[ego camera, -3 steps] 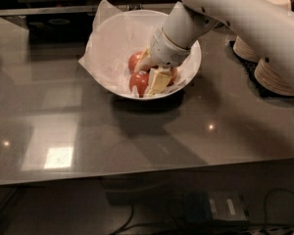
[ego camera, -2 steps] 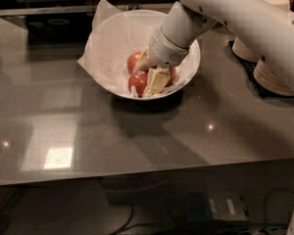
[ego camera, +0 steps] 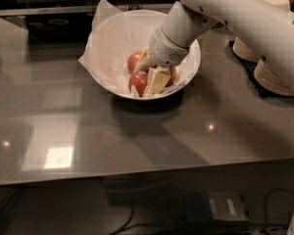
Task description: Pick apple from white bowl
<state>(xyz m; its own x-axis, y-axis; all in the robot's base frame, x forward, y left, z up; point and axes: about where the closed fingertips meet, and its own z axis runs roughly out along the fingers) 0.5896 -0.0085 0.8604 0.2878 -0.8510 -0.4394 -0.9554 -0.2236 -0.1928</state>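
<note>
tool (ego camera: 148,78) in white bowl (ego camera: 137,31), seemingly touching apple (ego camera: 138,83)

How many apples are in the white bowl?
3 apples: upper-left apple, front apple, right apple partly behind the gripper lowered into the white bowl; more may hide beneath it.

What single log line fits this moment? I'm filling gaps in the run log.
stage: grasp | gripper: down inside white bowl, at the apple | apple: in bowl, not yet lifted
</note>
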